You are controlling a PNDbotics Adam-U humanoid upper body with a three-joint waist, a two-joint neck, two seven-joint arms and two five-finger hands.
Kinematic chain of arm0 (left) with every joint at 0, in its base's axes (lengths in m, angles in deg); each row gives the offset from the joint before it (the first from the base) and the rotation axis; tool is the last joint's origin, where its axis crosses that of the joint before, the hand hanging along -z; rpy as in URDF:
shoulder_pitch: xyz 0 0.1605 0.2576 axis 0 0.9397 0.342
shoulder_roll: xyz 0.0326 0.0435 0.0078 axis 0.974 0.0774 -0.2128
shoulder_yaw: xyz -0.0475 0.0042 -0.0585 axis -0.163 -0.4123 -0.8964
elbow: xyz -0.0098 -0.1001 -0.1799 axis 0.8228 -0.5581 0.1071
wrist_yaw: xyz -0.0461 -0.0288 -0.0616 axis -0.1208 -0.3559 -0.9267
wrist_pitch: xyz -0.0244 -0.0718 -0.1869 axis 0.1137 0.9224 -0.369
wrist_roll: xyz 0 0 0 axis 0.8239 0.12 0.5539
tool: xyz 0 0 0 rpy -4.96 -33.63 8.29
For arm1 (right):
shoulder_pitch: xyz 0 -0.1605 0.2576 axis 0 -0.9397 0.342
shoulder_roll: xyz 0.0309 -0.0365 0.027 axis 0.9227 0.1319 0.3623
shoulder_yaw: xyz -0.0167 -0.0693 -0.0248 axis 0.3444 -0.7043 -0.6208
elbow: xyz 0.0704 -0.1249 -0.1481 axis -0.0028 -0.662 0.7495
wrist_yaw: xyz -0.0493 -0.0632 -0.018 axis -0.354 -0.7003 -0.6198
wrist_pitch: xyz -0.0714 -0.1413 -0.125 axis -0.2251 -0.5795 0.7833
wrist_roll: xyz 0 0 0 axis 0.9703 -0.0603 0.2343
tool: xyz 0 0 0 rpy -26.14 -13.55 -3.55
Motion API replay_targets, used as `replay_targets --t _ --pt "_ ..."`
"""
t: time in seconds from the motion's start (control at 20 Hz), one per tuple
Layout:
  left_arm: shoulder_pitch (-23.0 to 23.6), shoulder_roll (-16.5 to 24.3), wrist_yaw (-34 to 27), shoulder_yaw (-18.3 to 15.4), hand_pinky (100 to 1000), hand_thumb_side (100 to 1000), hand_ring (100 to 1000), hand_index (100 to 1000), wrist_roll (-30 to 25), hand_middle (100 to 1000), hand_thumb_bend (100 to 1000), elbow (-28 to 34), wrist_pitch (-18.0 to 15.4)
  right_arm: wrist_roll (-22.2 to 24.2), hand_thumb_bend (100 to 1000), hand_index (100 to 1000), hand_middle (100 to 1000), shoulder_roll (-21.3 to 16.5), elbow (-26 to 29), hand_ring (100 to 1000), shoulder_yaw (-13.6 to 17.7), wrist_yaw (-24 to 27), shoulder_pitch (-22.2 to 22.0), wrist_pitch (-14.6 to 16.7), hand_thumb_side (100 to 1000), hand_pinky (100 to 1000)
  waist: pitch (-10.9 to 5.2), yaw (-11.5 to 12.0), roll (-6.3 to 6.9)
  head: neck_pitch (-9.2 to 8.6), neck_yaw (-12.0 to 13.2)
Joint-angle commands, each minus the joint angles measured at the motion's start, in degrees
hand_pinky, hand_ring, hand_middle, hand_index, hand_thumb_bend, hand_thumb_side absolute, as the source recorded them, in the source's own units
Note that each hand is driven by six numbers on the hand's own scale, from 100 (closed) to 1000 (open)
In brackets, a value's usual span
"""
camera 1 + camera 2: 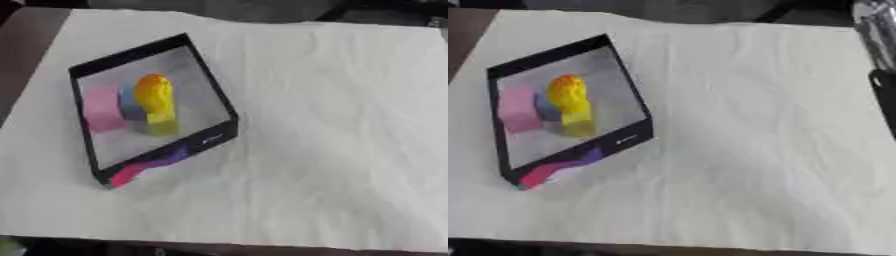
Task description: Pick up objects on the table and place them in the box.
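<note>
1. A white, wrinkled cloth [332, 125] covers the table and takes up nearly all of both views; a strip of dark brown tabletop [26, 55] shows beyond it at about 10 o'clock.
2. A shallow black-rimmed box with a pale grey floor [219, 136] sits on the cloth at about 9 o'clock from the middle, turned askew so one corner points toward 7 o'clock.
3. Inside the box, a pink block [102, 108] lies toward 9 o'clock; a blue piece [129, 102] shows just beside it, partly hidden behind a yellow-and-orange rounded object [156, 102] that stands near the box's centre.
4. A magenta and purple patch [144, 167] marks the box's near outer wall at about 7 o'clock; what it is cannot be made out.
5. The cloth from 12 through 6 o'clock carries only creases.
6. In the right eye view a silver and black part of the robot's right arm [878, 45] enters at about 2 o'clock, above the cloth's edge and well apart from the box.
7. Neither hand shows, so nothing can be said of either hand's fingers or of anything held.
</note>
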Motion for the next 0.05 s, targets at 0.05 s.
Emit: replay_targets --t 0.05 --pt "-0.91 0.35 -0.30 0.18 703 508 666 818 -0.60 752 285 -0.06 0.17 -2.47 263 896 845 -0.98 1.58 877 4.38 3.40 -4.04 1.07 315 929 0.33 -0.49 -0.19 -0.08 1.03"
